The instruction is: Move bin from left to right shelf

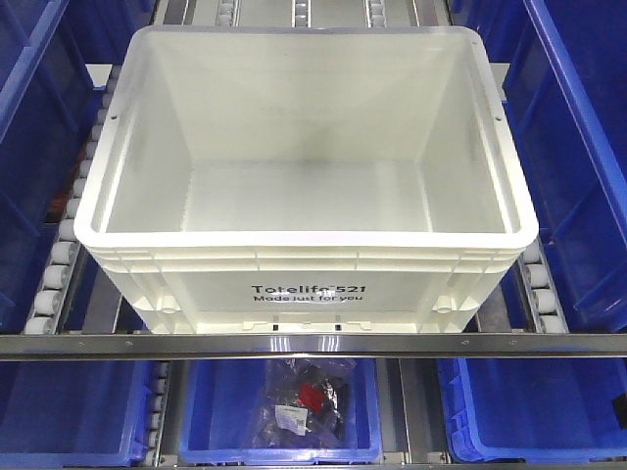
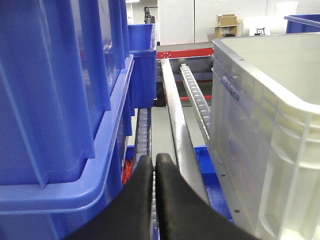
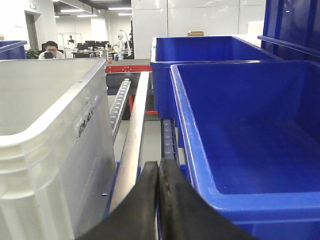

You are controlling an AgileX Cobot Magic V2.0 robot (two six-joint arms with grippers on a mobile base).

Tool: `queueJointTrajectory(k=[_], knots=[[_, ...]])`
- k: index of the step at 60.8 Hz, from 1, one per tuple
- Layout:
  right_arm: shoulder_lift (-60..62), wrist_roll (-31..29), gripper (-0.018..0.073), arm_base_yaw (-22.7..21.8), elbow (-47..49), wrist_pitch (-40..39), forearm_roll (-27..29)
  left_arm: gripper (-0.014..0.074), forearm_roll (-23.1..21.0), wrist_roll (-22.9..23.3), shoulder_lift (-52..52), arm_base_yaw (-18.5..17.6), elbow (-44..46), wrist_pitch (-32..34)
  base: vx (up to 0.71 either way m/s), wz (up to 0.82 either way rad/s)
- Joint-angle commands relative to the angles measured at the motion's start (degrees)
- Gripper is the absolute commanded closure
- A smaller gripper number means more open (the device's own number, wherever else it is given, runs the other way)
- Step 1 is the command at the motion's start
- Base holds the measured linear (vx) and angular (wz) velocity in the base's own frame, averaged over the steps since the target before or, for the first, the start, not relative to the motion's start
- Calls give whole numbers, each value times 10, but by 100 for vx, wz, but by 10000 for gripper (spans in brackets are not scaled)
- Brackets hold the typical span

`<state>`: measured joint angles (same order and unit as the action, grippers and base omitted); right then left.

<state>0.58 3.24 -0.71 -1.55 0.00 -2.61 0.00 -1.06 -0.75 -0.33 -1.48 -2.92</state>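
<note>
Sitting squarely in a roller lane of the shelving, the white tote point(image 1: 196, 289) is empty. Its printed side faces the front camera and its base lies just behind the metal front rail point(image 1: 313, 345). Roller tracks point(image 1: 51, 279) run along both of its short edges. Nothing grips it.

The left gripper point(image 2: 154, 170) hangs beside the tote's left wall with its jaws pressed together on nothing. It points down the gap between that wall and the stacked blue bins point(image 2: 55, 125). The right gripper point(image 3: 158, 172) mirrors it on the other flank, jaws likewise closed and empty, between the tote's right wall and a blue bin point(image 3: 250, 145). Neither gripper touches the tote in these views.

More blue bins stand on the level below, and the middle lower bin point(image 1: 279, 455) holds a clear bag of dark parts point(image 1: 304, 401).

As for progress, the frames do not show which shelf this lane belongs to, so I cannot tell whether the tote is at its start or its goal. With both arms flanking it and no hold taken, my reading is that the carry has not yet begun. Left to do on that reading: get both arms against the tote's sides or under its rim, draw it out over the front rail, and carry it to the right shelf.
</note>
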Motion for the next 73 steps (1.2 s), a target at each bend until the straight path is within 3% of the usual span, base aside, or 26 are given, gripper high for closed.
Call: queueJointTrajectory(k=[1, 66, 73], knots=[[7, -2, 566, -1, -11, -44, -3, 604, 0, 5, -7, 1, 11, 47, 0, 0], [7, -13, 566, -1, -5, -57, -5, 604, 0, 3, -7, 1, 14, 68, 0, 0], [7, -12, 566, -1, 29, -24, 1, 604, -7, 5, -7, 1, 50, 67, 0, 0]])
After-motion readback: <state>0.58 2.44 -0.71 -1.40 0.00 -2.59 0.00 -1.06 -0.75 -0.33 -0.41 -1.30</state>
